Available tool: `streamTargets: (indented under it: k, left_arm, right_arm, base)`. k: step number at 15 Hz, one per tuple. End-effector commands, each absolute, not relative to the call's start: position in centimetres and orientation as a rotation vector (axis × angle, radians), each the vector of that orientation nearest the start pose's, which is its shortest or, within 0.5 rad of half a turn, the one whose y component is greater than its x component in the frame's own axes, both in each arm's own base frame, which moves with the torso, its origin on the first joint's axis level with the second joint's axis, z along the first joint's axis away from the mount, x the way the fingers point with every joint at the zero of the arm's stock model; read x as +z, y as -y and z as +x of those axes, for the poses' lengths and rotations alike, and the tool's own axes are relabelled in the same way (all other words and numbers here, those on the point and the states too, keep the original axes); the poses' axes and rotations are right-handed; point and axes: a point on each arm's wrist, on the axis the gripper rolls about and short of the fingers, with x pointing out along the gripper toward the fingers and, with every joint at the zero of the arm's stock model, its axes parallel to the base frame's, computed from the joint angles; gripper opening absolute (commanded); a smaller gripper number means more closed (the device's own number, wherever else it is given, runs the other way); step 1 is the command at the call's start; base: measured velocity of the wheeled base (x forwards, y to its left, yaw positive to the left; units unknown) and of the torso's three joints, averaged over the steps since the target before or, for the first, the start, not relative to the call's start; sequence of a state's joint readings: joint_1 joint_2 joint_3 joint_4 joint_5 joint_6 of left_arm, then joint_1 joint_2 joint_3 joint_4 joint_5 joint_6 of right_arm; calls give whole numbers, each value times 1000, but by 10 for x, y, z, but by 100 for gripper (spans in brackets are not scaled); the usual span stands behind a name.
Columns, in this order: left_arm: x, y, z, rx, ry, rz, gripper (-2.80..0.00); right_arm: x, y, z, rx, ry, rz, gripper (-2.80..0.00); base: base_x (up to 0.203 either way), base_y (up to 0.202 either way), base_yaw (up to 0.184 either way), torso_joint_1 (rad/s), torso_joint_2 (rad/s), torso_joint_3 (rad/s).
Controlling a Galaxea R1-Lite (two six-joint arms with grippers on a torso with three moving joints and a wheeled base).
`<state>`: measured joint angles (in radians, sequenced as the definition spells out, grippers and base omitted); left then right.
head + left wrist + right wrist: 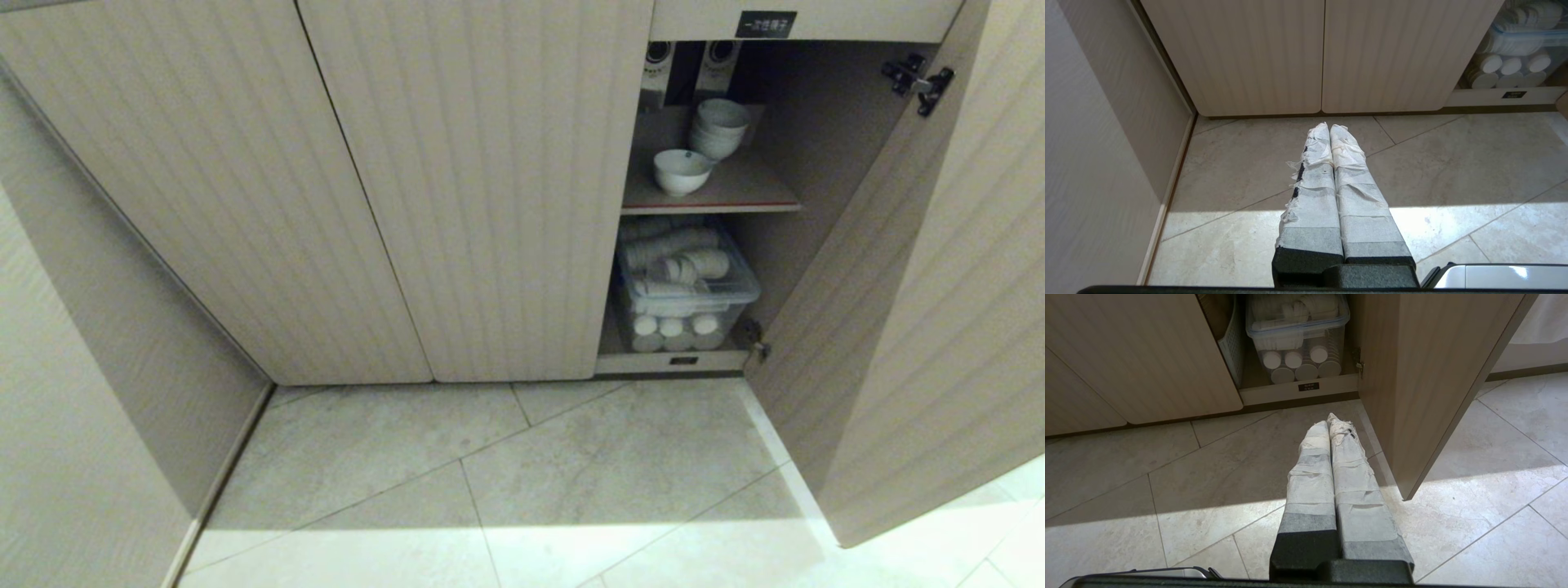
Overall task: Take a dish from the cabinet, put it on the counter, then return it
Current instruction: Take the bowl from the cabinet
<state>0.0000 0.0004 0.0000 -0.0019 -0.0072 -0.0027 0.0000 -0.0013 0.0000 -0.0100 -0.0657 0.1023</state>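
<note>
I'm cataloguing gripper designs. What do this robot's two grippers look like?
Both match: the left gripper and right gripper each have two long tapering fingers wrapped in frayed white tape, grey further back, on a black base. The left shows black patches through torn tape. No cables visible.

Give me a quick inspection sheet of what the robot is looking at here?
Surface: tiled floor; no counter in view.
Job's things: cabinet door open; lone bowl upright on its shelf.
Clutter: bowl stack behind the bowl; clear bin of white ware below.
Grippers: left gripper and right gripper shut, empty, well above the floor.
Cables: nothing seen.
Surroundings: two closed doors, a side wall.
</note>
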Motion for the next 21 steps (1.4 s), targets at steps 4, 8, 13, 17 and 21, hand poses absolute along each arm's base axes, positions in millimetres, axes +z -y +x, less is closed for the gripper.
streamTargets:
  k: [4, 8, 13, 17, 21]
  left_arm:
    - [76, 0, -23, -8, 2, -3, -280]
    - [76, 0, -23, -6, 2, -3, -280]
    - [76, 0, -23, -8, 2, -2, -280]
    - [76, 0, -23, -8, 2, 0, -280]
    - [76, 0, -23, -9, 2, 6, -280]
  right_arm:
    - [77, 1, -23, -65, 14, 103, -280]
    - [77, 1, -23, -65, 14, 103, -280]
    - [77, 1, -23, -65, 14, 103, -280]
    - [77, 1, -23, -65, 14, 103, -280]
    - [77, 1, -23, -65, 14, 103, -280]
  base:
    - [0, 0, 0, 0, 0, 0]
    - [0, 0, 0, 0, 0, 0]
    - [0, 0, 0, 0, 0, 0]
    - [0, 0, 0, 0, 0, 0]
    - [0, 0, 0, 0, 0, 0]
